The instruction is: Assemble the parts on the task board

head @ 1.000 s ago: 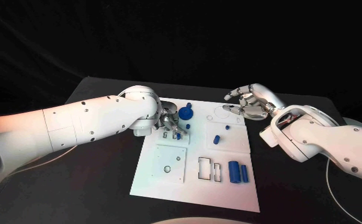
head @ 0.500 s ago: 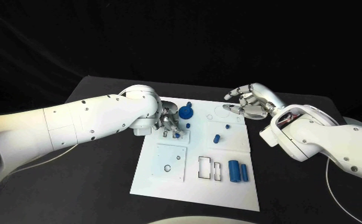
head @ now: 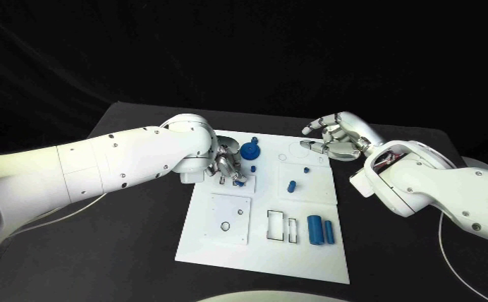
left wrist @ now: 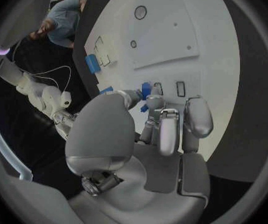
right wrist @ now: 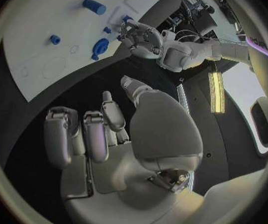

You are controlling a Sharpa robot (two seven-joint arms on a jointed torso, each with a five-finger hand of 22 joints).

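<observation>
Parts of blue plastic are spread over the task board (head: pixel 229 245), the white plate lying in the middle of the black table (head: pixel 132 245), so I judge the assembly to be underway with most of it left. Taking the board's centre as the clock's middle in the head view: a round blue part (head: pixel 249 151) stands at about 11 o'clock, a small peg (head: pixel 306 171) at about 1 o'clock, an oblong part (head: pixel 292 187) close to the centre, and two larger blue blocks (head: pixel 320 232) lie side by side at about 5 o'clock, just beside a pair of empty rectangular recesses (head: pixel 282 226). Those open slots suggest the blocks are not yet seated.

The left hand (head: pixel 228 167) is low over the board at about 10 o'clock, and the left wrist view shows its fingertips (left wrist: pixel 153 103) pinching a small blue part (left wrist: pixel 145 89) right at the board's surface, next to two little slots; whether the part is already in a slot I cannot tell.

The right hand (head: pixel 336 137) hovers off the board's far right corner, at about 1 o'clock, fingers apart and loosely curled, holding nothing.

The table is matte black with a dark backdrop behind it.
</observation>
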